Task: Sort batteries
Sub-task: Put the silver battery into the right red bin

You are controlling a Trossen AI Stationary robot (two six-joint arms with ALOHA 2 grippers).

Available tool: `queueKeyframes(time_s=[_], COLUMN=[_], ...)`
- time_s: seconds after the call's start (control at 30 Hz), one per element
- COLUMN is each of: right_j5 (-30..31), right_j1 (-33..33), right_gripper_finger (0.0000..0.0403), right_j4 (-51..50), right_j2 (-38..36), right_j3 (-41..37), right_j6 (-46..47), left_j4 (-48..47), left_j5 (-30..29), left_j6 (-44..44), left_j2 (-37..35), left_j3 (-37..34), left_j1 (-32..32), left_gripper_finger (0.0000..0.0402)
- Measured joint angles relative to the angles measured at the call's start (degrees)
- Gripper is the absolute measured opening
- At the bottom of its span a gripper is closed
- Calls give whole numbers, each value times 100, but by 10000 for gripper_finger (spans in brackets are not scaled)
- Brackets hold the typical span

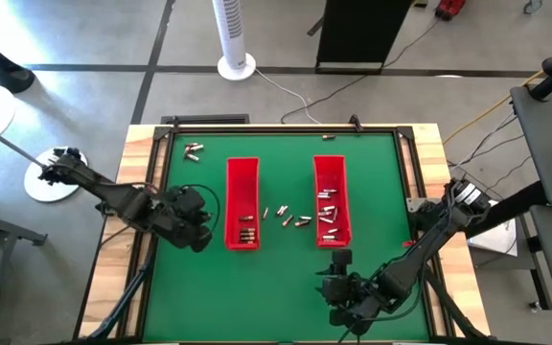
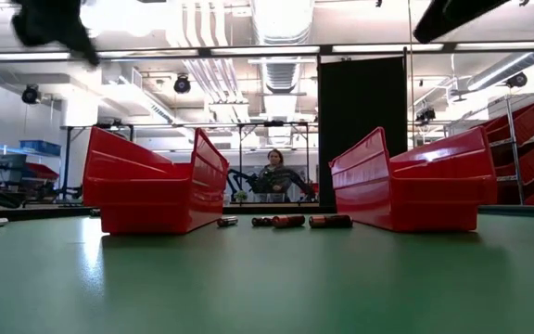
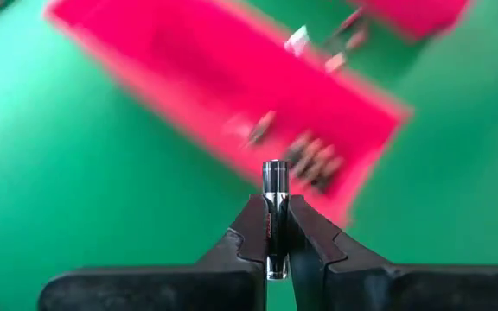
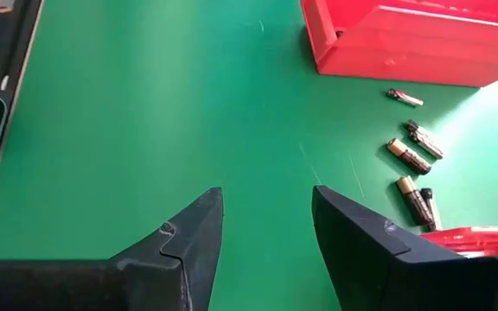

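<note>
Battery (image 3: 275,207) clamped upright between left gripper (image 3: 275,250) jaws; right gripper (image 4: 266,216) jaws apart, empty.

A lab or workshop: exposed ceiling ducts (image 2: 281,37), shelved red bins (image 2: 527,139), and a tower fan (image 1: 234,34) on concrete floor.

Overhead, one camera looks straight down on the whole green counter (image 1: 276,278) and both arms. A second sits at counter level, facing across it into the workshop behind. Each wrist camera looks close past its own gripper onto the green surface. All four views share the two red trays (image 1: 242,203) and the loose batteries (image 1: 293,217) between them.
</note>
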Motion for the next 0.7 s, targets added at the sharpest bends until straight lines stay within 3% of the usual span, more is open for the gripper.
queueKeyframes(time_s=[0.2,0.5,0.7], right_j5=[1,621,867], right_j1=[88,770,1214], right_gripper_finger=[177,200,207], right_j4=[74,150,758], right_j2=[0,2,153], right_j3=[-322,-661,-740], right_j6=[105,828,900], left_j4=[166,998,1353], left_j5=[-661,-562,-483], left_j6=[76,-69,-3], left_j2=[968,3214,4604], left_j3=[1130,2156,3141], left_j1=[-482,-591,-591], left_gripper_finger=[2,2,2])
